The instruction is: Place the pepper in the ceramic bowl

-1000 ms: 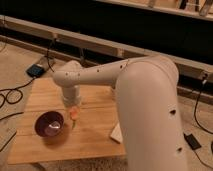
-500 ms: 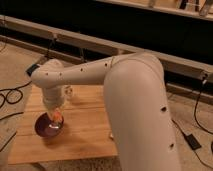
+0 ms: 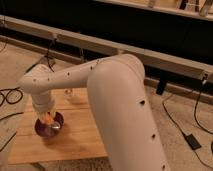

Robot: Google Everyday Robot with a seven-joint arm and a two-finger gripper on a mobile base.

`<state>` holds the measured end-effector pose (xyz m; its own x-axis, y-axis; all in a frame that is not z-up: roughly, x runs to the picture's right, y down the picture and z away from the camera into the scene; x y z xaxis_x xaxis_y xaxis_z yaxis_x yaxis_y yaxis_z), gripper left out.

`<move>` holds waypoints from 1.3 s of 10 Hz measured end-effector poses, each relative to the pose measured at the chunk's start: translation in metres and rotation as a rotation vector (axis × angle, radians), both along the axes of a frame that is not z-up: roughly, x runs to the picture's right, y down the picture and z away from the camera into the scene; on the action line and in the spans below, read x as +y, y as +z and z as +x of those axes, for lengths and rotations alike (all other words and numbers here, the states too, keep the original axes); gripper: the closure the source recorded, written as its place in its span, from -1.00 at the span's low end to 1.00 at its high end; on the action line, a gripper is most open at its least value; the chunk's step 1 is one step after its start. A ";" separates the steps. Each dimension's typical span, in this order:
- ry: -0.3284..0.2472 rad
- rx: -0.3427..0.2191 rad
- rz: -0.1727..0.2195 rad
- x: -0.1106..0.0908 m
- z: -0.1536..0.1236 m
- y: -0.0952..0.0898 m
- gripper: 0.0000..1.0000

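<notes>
The dark purple ceramic bowl [image 3: 48, 129] sits on the left part of the wooden table [image 3: 75, 140]. My gripper [image 3: 48, 119] hangs right over the bowl, at its inside. A small orange pepper [image 3: 48, 118] shows at the gripper's tip, just above or at the bowl's inside. The white arm covers the gripper's upper part and much of the table's right side.
The white arm [image 3: 115, 100] sweeps from the lower right across to the left. A small clear object [image 3: 69, 93] stands at the table's back edge. Black cables [image 3: 10, 95] lie on the floor to the left and right [image 3: 192, 140]. A dark wall with a pale ledge runs behind.
The gripper with the orange pepper has moved left from beside the bowl to over it.
</notes>
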<state>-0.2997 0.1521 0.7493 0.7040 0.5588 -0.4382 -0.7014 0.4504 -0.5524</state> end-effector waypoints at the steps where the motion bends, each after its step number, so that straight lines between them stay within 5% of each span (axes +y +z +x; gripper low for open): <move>1: -0.011 0.008 0.002 0.005 -0.004 0.009 1.00; 3: -0.022 0.029 0.001 0.014 -0.007 0.025 0.87; 10: -0.037 0.077 0.037 0.019 -0.009 0.050 -0.51; 13: -0.044 0.089 0.046 0.021 -0.007 0.050 -0.60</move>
